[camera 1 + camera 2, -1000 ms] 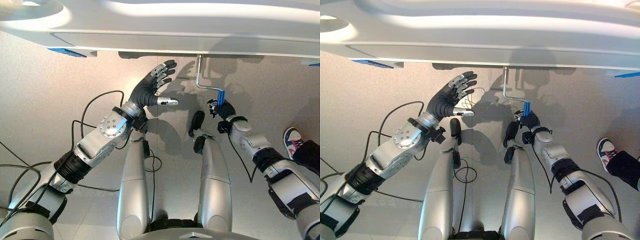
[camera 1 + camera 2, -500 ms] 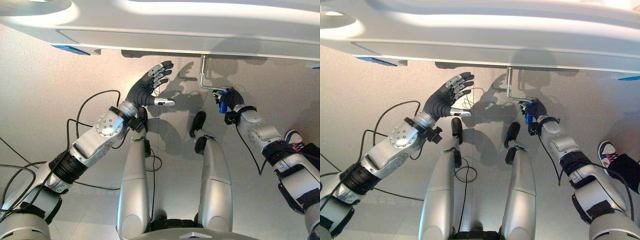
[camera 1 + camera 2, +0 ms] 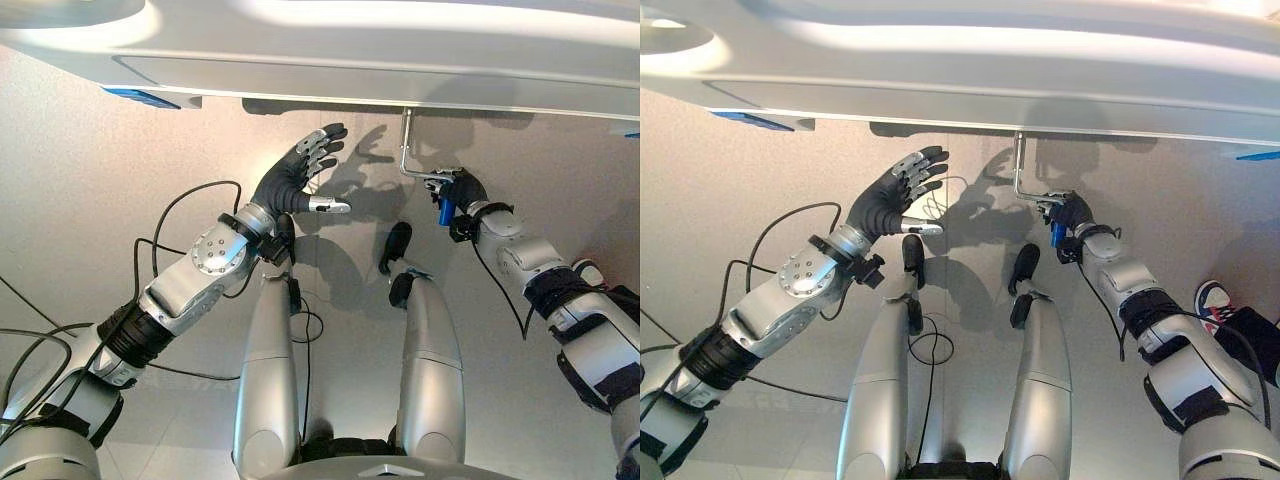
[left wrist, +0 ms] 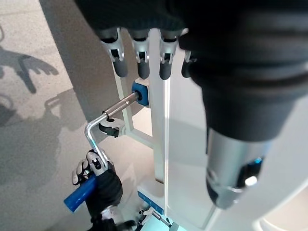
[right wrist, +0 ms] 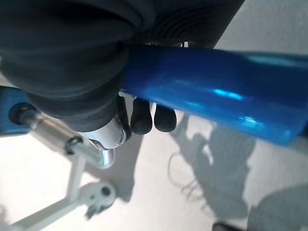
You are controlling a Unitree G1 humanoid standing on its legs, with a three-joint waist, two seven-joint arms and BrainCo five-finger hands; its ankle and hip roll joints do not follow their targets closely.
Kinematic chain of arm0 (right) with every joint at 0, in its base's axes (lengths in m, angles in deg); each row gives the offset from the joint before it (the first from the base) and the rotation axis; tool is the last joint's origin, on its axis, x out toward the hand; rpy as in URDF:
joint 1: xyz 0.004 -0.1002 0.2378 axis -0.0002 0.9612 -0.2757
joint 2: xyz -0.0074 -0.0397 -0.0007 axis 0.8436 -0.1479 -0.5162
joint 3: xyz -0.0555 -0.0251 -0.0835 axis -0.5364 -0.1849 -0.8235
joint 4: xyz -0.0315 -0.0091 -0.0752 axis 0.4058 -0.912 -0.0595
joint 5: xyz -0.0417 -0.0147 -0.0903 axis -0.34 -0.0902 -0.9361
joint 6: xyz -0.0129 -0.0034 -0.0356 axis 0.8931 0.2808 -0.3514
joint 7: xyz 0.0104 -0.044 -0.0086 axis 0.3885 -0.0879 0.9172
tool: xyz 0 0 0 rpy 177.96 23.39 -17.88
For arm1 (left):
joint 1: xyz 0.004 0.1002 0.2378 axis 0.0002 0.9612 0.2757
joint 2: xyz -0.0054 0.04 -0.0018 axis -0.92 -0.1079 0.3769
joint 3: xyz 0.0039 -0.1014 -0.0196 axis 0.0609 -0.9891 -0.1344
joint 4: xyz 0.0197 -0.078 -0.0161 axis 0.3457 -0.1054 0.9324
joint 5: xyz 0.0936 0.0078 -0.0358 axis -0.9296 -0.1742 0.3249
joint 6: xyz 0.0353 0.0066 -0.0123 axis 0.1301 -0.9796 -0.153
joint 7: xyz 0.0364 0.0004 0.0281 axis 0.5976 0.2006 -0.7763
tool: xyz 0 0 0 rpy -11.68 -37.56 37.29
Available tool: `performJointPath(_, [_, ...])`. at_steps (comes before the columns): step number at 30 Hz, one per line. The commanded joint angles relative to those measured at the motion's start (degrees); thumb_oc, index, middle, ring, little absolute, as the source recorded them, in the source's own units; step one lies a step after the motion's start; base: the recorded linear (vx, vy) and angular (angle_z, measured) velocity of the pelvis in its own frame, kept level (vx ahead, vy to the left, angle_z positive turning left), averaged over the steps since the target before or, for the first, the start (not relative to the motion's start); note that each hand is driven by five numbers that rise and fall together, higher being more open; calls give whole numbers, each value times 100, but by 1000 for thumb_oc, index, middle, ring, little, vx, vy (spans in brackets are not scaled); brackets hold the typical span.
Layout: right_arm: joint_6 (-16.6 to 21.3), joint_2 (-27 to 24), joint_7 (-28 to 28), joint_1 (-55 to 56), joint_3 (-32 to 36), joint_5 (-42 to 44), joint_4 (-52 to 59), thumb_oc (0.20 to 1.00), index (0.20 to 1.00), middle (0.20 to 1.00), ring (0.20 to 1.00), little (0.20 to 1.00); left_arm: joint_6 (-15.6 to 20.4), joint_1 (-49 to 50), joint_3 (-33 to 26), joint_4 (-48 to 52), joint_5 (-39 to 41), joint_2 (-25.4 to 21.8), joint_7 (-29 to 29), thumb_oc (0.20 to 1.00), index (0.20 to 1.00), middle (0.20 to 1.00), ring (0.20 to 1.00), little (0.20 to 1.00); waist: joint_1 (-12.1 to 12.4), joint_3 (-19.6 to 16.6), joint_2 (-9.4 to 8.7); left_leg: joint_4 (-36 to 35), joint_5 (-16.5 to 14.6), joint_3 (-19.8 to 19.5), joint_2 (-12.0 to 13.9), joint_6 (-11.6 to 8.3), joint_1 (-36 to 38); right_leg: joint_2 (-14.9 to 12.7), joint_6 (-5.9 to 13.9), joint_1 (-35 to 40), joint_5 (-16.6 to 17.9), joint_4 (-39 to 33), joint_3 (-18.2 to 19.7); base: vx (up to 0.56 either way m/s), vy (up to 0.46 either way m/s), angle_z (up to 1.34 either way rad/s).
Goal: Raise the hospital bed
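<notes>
The hospital bed [image 3: 380,55] is the biggest thing here, a long pale frame running across above both hands, with small blue end caps [image 3: 140,98] under its lower edge. Beneath it lies the plain grey floor [image 3: 90,200].

From the underside of the bed, just above the right hand, a bent metal crank [image 3: 407,150] hangs down and turns sideways toward that hand. In the left wrist view the crank's shaft [image 4: 120,105] runs out of a blue fitting [image 4: 140,92] on the bed frame, bends, and ends in the blue handle.

The right hand [image 3: 462,190] is clenched round the crank's blue handle [image 3: 443,211], which sticks out below the curled fingers. The right wrist view shows the same grip from close: the blue handle [image 5: 216,96] lies across the palm, with the dark fingertips [image 5: 142,120] wrapped under it and the metal bend of the crank just past them.

The left hand [image 3: 300,175] is held up well to the side of the crank, apart from it and from the bed, its fingers spread and straight, its thumb pointing toward the right hand, and nothing in it.

Near the right arm, at the edge of the right eye view, is a person's shoe [image 3: 1212,298].
</notes>
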Motion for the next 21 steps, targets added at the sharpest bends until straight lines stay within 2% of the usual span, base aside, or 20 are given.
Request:
performJointPath(1, [544, -171, -296, 128, 303, 462, 1102, 200, 200, 200, 200, 200, 193, 186, -228, 852, 52, -280, 69, 1000, 1000, 1000, 1000, 1000, -28, -130, -9, 158, -265, 52, -32, 263, 103, -134, 509, 210, 477, -388, 68, 0, 0, 0])
performJointPath(6, [688, -256, -430, 898, 622, 725, 2138, 200, 200, 200, 200, 200, 205, 228, -349, 845, 8, -335, 62, 1000, 1000, 1000, 1000, 1000, -47, -130, -4, 187, -251, 44, -53, 271, 85, -151, 522, 208, 481, -364, 60, 0, 0, 0])
performJointPath(12, [716, -724, -714, 1470, 701, 1009, 3516, 200, 200, 200, 200, 200, 177, 452, -486, 987, -145, -568, 88, 1000, 1000, 1000, 1000, 1000, -73, -130, -42, 205, -239, 27, -63, 280, 97, -161, 539, 245, 509, -380, 54, -6, 27, 3])
performJointPath(21, [818, -1192, -882, 1338, 526, 1363, 4539, 200, 200, 200, 200, 200, 256, 532, -578, 1255, -151, -916, 121, 1000, 1000, 1000, 1000, 1000, -46, -130, -78, 208, -205, -5, -65, 257, 142, -191, 554, 367, 524, -402, 16, -4, 18, 2])
